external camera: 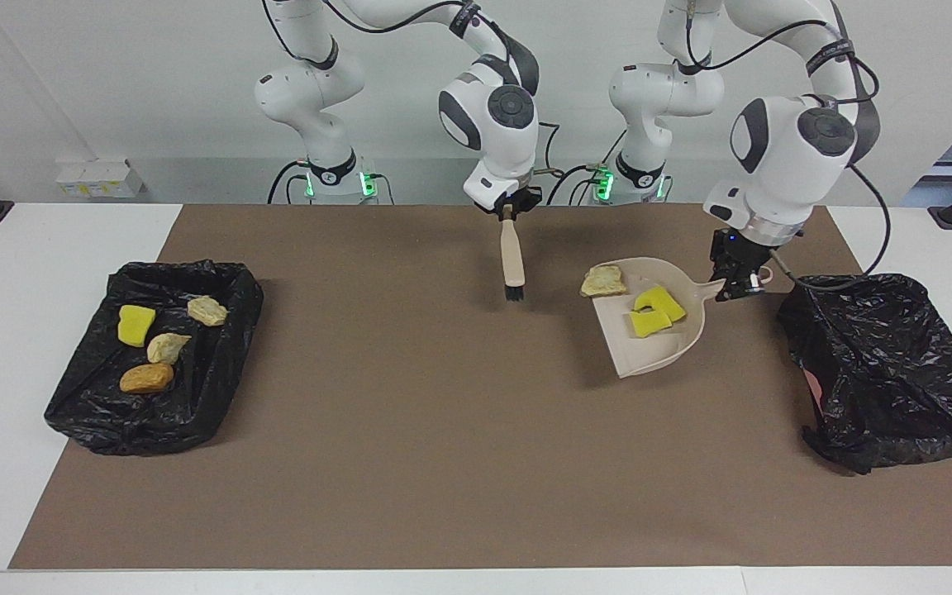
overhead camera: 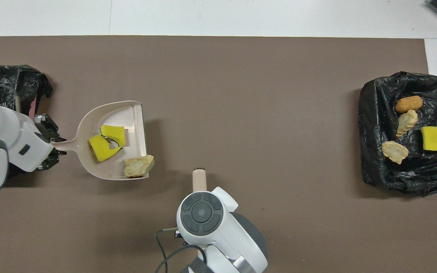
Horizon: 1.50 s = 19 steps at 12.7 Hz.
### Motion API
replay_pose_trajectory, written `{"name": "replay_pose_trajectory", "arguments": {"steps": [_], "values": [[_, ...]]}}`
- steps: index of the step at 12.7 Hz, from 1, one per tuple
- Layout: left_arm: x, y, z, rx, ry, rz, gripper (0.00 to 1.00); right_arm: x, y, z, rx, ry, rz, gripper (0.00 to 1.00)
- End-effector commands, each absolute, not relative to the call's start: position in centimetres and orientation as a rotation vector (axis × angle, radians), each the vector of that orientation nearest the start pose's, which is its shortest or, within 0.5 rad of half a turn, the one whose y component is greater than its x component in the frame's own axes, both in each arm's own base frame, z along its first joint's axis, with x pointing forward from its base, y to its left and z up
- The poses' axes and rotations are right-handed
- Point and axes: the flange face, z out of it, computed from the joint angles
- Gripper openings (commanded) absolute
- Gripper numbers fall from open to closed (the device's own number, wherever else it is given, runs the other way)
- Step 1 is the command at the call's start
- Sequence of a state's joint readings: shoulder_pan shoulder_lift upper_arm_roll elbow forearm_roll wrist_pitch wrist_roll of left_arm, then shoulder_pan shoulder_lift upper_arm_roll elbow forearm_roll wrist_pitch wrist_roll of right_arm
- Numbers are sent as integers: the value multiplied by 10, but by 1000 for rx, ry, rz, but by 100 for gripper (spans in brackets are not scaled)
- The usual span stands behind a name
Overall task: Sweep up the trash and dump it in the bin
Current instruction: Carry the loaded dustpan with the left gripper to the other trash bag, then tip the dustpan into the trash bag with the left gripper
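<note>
Brown mat (external camera: 410, 446): covers most of the white table (external camera: 30, 248), filling the middle of both views.

Beige plastic dustpan (external camera: 658, 347): right of centre in the facing view, lifted clear of the mat with its shadow below it. It carries two bright yellow sponge chunks (external camera: 654, 312) lying against each other and one tan bread-like lump (external camera: 604, 281) perched at the corner of its open lip. In the overhead view the pan (overhead camera: 127, 110) sits at centre-left.

Left gripper (external camera: 739, 281): at the facing view's right, fingers clamped on the dustpan's thin handle. It hangs just beside the rim of the empty black bag-lined bin (external camera: 889, 364) at the right edge; pan and bin do not touch.

Beige wooden-handled brush with black bristles (external camera: 512, 260): centre-top of the facing view, hanging bristles down over bare mat, well apart from the pan.

Right gripper (external camera: 509, 207): closed tight on the brush handle's top end. In the overhead view the arm's wrist (overhead camera: 203, 216) hides it at bottom centre, and only the brush's bristle end shows.

Second black bag-lined bin (external camera: 154, 355): left of the facing view, right of the overhead view. It holds four scraps: one yellow sponge piece (external camera: 135, 324), two pale tan lumps (external camera: 207, 310), one orange-brown lump (external camera: 146, 378).

Open mat lies between the brush and this bin.
</note>
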<state>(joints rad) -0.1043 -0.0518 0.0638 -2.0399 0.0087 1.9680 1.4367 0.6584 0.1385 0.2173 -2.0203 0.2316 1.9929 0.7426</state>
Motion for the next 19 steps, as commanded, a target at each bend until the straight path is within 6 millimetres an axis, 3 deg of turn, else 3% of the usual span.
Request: {"name": "replay_pose_trajectory", "arguments": {"steps": [1,7,11,12,13,14,17,19], "values": [[544,40,493,-2387,2091,2,0,339,458,352,-3092,-22,403,0],[558,193,526,-2413,1993,-39,0,334,450,338,-3114,-11,436,0],[567,279,547,-2329,1948,-2,0,334,444,331,-3115,8,443,0],[571,294,554,-2288,1943,7,0,336,445,333,-3113,39,454,22],[574,309,556,-2260,1935,34,0,339,448,340,-3122,64,446,83],[579,317,562,-2216,1922,69,0,340,453,351,-3120,65,442,100],[587,331,565,-2066,1922,191,0,353,454,378,-3110,71,431,100],[595,335,552,-1983,1930,317,0,380,432,421,-3088,112,408,100]]}}
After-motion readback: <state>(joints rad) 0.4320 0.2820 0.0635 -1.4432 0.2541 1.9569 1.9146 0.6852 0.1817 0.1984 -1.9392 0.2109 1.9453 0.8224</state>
